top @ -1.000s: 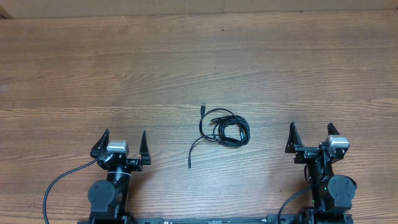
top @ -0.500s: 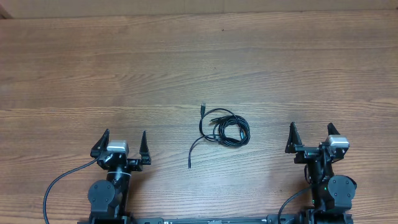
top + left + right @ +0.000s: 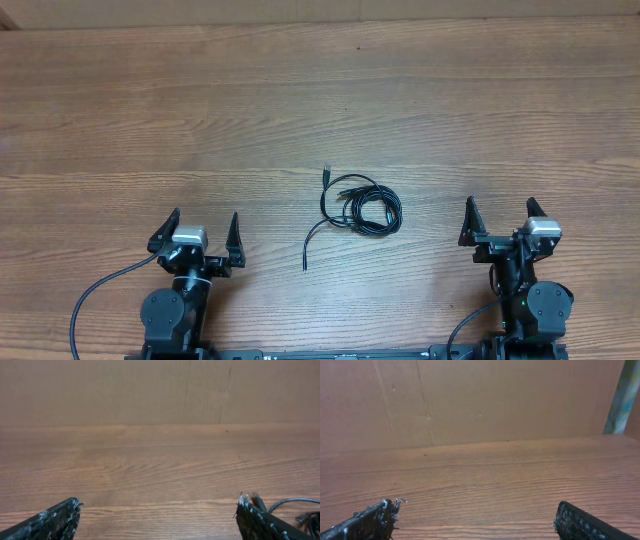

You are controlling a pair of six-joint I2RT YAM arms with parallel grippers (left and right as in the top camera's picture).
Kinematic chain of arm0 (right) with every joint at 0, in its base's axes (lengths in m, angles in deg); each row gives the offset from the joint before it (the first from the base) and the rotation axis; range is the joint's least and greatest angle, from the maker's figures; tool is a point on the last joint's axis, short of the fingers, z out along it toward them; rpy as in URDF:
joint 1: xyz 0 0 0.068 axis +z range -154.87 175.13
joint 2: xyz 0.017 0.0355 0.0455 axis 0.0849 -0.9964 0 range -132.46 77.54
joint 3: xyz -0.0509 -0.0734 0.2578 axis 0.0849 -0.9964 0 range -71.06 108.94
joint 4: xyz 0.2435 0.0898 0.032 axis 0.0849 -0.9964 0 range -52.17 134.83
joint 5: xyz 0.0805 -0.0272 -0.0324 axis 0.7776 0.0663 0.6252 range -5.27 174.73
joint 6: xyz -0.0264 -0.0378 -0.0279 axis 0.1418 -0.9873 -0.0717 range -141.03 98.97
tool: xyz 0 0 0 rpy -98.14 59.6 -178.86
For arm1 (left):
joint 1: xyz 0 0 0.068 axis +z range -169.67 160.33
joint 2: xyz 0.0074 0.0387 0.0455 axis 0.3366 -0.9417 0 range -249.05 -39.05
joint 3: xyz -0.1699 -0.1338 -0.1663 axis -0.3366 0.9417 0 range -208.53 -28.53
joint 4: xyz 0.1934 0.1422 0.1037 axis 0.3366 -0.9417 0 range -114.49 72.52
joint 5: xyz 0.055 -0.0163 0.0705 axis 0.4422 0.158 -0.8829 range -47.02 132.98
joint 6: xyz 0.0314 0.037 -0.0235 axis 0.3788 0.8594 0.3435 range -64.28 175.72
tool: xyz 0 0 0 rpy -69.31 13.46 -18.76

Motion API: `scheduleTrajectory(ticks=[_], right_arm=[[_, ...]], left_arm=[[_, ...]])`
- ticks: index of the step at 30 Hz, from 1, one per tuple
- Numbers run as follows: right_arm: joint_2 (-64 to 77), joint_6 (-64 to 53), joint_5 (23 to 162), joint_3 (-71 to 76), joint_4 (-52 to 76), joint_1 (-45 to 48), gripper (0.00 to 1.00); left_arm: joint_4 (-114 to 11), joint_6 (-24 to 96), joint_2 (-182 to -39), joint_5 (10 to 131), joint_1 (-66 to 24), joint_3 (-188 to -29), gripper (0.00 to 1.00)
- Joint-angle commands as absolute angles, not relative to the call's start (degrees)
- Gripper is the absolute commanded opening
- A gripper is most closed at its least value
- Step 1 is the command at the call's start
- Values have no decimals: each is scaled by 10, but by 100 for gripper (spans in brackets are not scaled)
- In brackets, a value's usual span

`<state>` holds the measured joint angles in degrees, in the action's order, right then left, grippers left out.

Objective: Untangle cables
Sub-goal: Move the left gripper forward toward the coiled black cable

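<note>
The cables (image 3: 365, 207) lie in a small black coil near the middle of the wooden table, with one loose end trailing down-left to a plug (image 3: 305, 266) and another plug (image 3: 326, 174) sticking up at the top. My left gripper (image 3: 198, 222) rests open near the front edge, well left of the coil. My right gripper (image 3: 500, 210) rests open at the front right, right of the coil. In the left wrist view a bit of the cables (image 3: 295, 510) peeks past the right fingertip (image 3: 250, 512). The right wrist view shows open fingers (image 3: 375, 517) over bare wood.
The wooden table (image 3: 320, 110) stretches wide behind the coil. A brown cardboard wall (image 3: 480, 400) stands along the far edge. Thick black wiring (image 3: 95, 295) runs from the left arm base at the front.
</note>
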<state>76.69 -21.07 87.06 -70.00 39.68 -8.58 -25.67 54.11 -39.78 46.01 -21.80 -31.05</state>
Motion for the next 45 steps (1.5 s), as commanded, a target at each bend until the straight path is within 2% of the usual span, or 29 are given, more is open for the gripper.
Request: scheduleTrajectory(ticks=[1,24,35,45], right_arm=[[774,-213,868,-706,401,-88,100],[774,-213,868,-706,401,-88,100],[774,-213,868,-706,401,-88,100],[774,-213,868,-706,401,-88,100]], left_arm=[[-274,529,-394,471,-215,-347,99],[-352,518,-404,475,-215,-417,99],[-380,519,-556,508,-215,-516,100],[-513,525,-751,582,-215,-671,100]])
